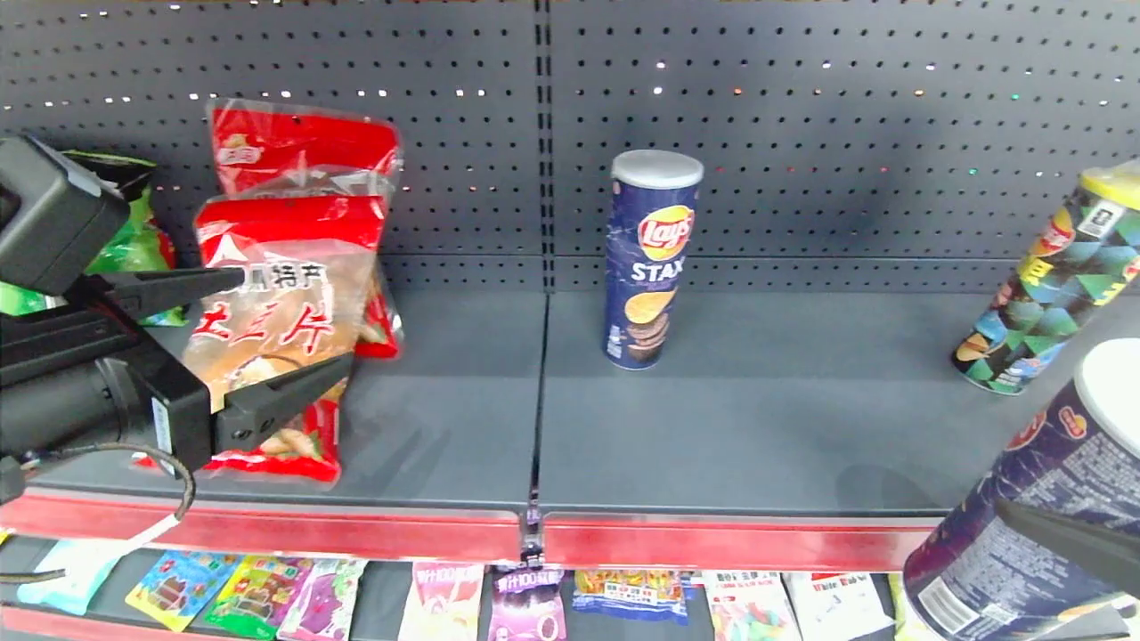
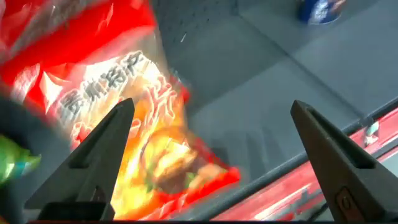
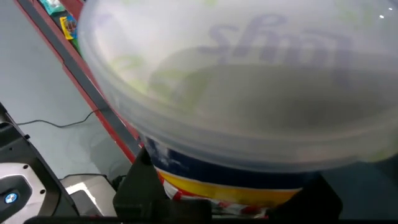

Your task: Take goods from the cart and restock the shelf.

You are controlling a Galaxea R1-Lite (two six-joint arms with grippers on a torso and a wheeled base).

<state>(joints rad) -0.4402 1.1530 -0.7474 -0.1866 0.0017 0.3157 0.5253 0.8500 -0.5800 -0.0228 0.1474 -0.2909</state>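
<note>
A red snack bag point(image 1: 276, 347) stands on the grey shelf point(image 1: 712, 427) at the left, leaning back on a second red bag point(image 1: 303, 147). My left gripper point(image 1: 294, 325) is open just in front of it, one finger across the bag's top and one low on it, neither gripping. In the left wrist view the red snack bag point(image 2: 124, 124) lies partly between the fingers of the open left gripper point(image 2: 211, 106). My right gripper point(image 1: 1015, 521) is shut on a dark blue chips can point(image 1: 1033, 507), tilted, below the shelf's front right corner. The chips can's lid point(image 3: 236, 93) is close up, above the right gripper point(image 3: 230, 199).
A blue chips can point(image 1: 653, 258) stands upright mid-shelf. A patterned can point(image 1: 1046, 294) leans at the right edge, a green bag point(image 1: 134, 240) sits far left. The shelf's red front edge point(image 1: 712, 539) has a lower shelf of small packets point(image 1: 445, 601) under it. Bare shelf lies between the cans.
</note>
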